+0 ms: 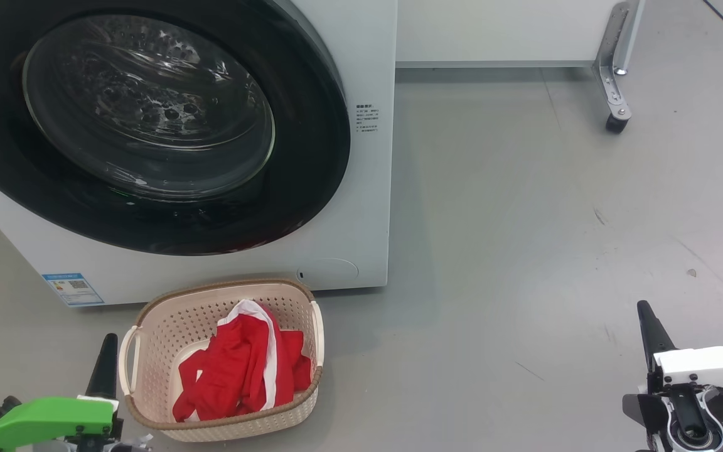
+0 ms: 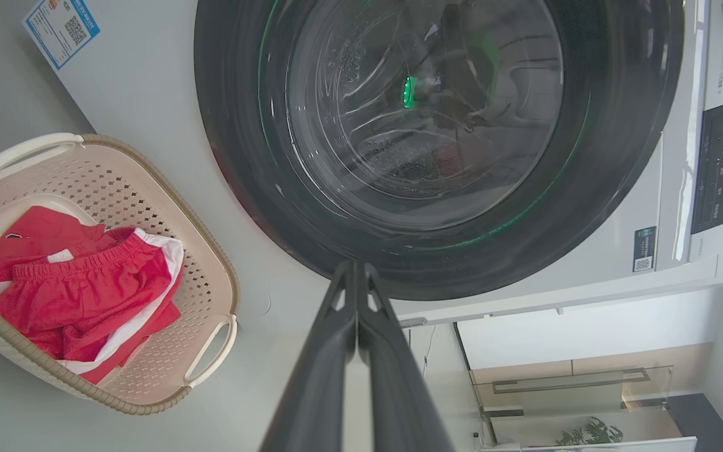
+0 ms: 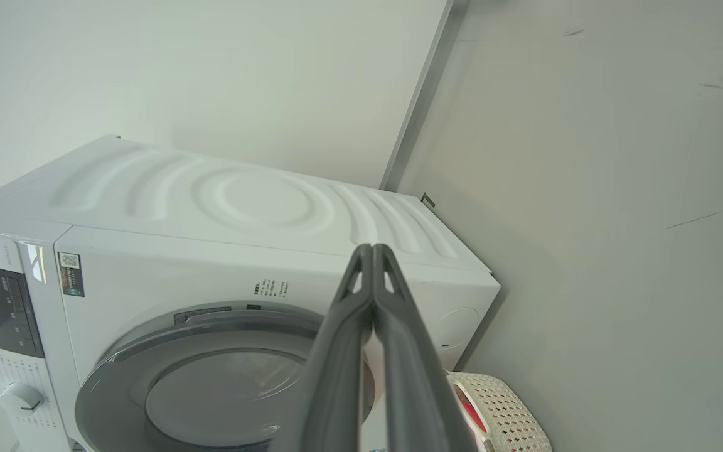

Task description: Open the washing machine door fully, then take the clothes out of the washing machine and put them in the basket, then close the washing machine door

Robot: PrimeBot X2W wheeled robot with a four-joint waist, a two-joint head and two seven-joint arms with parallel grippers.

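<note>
The white washing machine [image 1: 364, 207] fills the upper left of the head view, and its round door [image 1: 311, 182] with the black rim lies shut flat against the front. Just before it on the floor stands the cream basket [image 1: 167, 326] holding the red clothes [image 1: 242, 370] with white trim. My left gripper [image 1: 109, 342] is shut with nothing in it, just left of the basket. My right gripper [image 1: 644, 311] is shut and holds nothing, far to the right over bare floor. The left wrist view shows the door [image 2: 242, 157], the basket [image 2: 211, 263] and the clothes [image 2: 85, 289]; the right wrist view shows the machine [image 3: 211, 207].
A white cabinet [image 1: 499, 31] on a metal leg with a castor [image 1: 617, 122] stands behind at the upper right. Grey floor [image 1: 524, 251] spreads between the machine and my right arm. A blue label [image 1: 73, 289] sits low on the machine's front.
</note>
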